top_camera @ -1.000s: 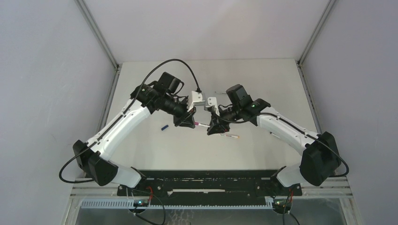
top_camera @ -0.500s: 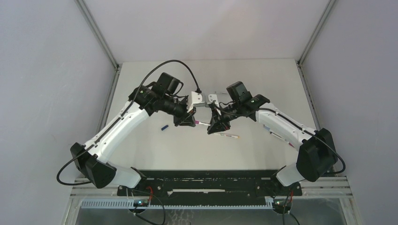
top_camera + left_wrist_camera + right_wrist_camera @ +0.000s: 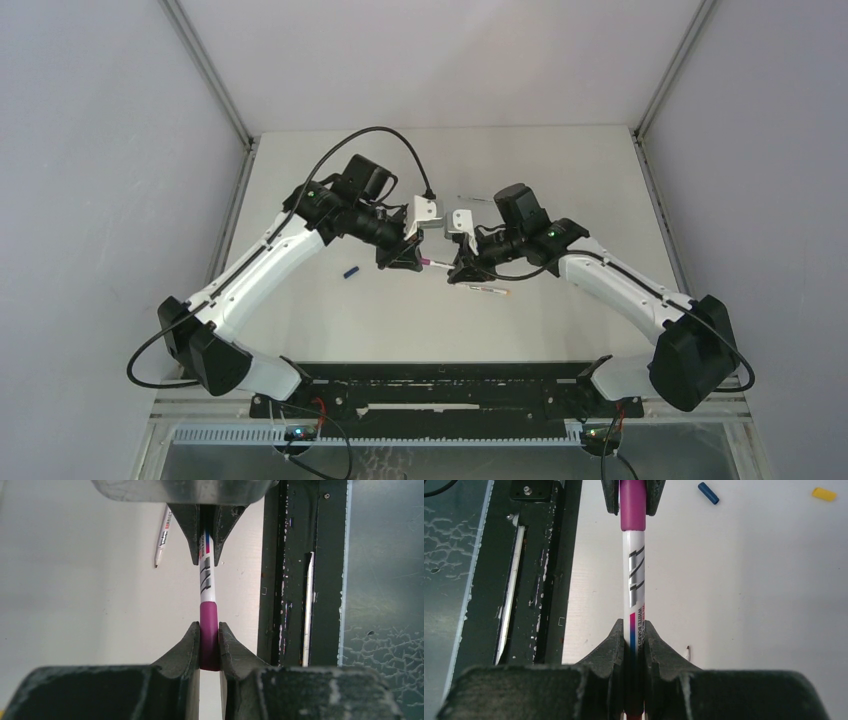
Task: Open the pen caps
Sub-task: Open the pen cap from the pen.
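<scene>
Pale table [image 3: 560,170] boxed in by grey walls, with one held pen [image 3: 430,264] hanging above it.
On the magenta cap [image 3: 633,505] the left gripper [image 3: 209,630] is clamped tight, while the right gripper [image 3: 634,632] pinches the held pen's white barrel, the cap seated on it. Left of the held pen a loose blue cap [image 3: 350,272] lies on the table, with a yellow cap [image 3: 824,494] near it. A spare pen [image 3: 488,289] lies just beside the held pen on its near side, below the right gripper. A black base rail [image 3: 295,580] runs nearer still.
</scene>
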Controlling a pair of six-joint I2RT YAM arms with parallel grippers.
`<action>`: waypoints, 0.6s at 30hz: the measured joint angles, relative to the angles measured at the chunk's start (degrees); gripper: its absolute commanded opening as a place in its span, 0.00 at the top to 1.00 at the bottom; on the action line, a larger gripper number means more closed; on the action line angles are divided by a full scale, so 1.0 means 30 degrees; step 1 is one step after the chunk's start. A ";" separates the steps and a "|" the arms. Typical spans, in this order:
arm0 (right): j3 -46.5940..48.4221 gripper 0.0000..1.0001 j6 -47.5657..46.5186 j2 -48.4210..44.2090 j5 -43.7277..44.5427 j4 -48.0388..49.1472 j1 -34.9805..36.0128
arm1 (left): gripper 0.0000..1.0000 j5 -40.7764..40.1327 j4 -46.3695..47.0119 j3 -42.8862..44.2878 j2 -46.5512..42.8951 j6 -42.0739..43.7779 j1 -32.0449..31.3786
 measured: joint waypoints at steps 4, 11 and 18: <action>0.0058 1.00 -0.0066 0.0124 -0.0248 -0.0160 -0.0044 | 1.00 0.0000 -0.0036 0.0000 0.0000 0.0153 0.0000; 0.2375 1.00 -0.0386 0.2470 -0.2353 -0.2900 -0.0736 | 1.00 -0.0313 0.0058 0.0000 -0.0015 0.0488 0.0095; 0.3708 1.00 -0.0845 0.3920 -0.3563 -0.4801 -0.1122 | 1.00 -0.0612 0.0168 0.0000 -0.0029 0.0663 0.0124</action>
